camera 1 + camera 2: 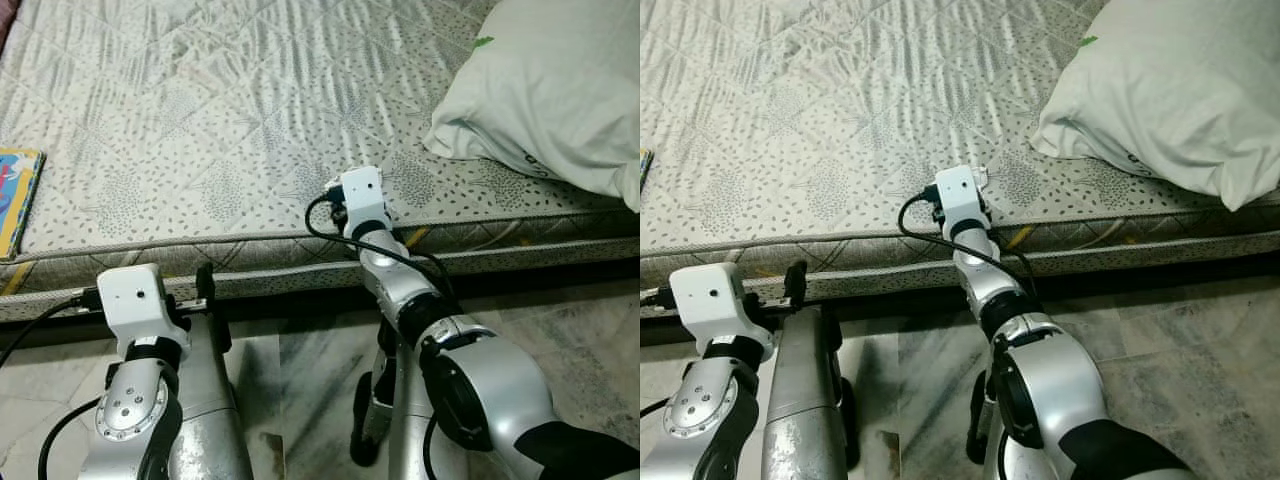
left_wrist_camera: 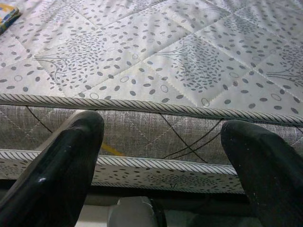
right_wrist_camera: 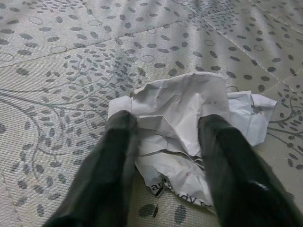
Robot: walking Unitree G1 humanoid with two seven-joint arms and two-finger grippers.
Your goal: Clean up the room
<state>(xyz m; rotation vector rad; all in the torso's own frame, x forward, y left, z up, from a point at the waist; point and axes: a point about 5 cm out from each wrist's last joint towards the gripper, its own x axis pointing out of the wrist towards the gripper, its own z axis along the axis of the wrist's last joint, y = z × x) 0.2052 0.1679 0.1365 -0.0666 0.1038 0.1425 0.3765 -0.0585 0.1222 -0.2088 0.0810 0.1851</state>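
Observation:
A crumpled white sheet of paper (image 3: 180,109) with some print lies on the grey patterned mattress (image 1: 200,120). My right gripper (image 3: 166,122) reaches over the mattress edge and is open, its two black fingers (image 3: 116,161) straddling the paper, which is wider than the gap between them. In the head views the right wrist camera (image 1: 362,198) hides the paper. My left gripper (image 2: 163,130) is open and holds nothing, low in front of the mattress side (image 2: 156,135).
A large white pillow (image 1: 545,90) lies on the bed at the right. A colourful book (image 1: 15,195) rests at the bed's left edge. Marble floor (image 1: 300,380) lies between me and the bed.

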